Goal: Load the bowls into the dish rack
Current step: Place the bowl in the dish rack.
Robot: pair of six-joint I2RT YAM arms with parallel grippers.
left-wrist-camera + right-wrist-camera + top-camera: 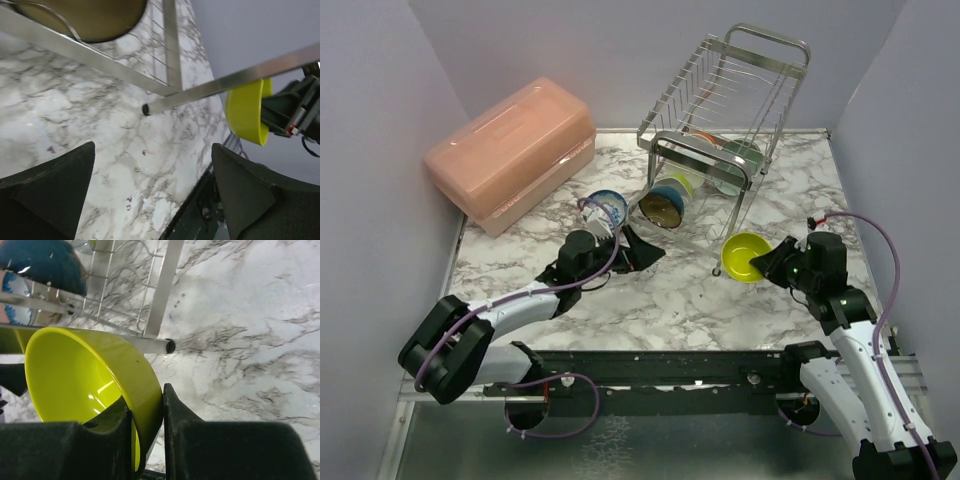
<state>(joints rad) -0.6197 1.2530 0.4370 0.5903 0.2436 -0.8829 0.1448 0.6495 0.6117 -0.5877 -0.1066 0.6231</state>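
The right pincer pinches the rim of the lime bowl at the bench's four o'clock, beside the dish rack. It is glazed ceramic, likely stiff, slippery and chippable. The left pincer gapes empty.

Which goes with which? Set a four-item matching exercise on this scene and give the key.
1 lime bowl
2 left gripper
3 pink box
4 dish rack

A open, holding nothing
B back left of the table
C rim pinched in the right gripper
D back right of the table

Pairs: 1-C, 2-A, 3-B, 4-D
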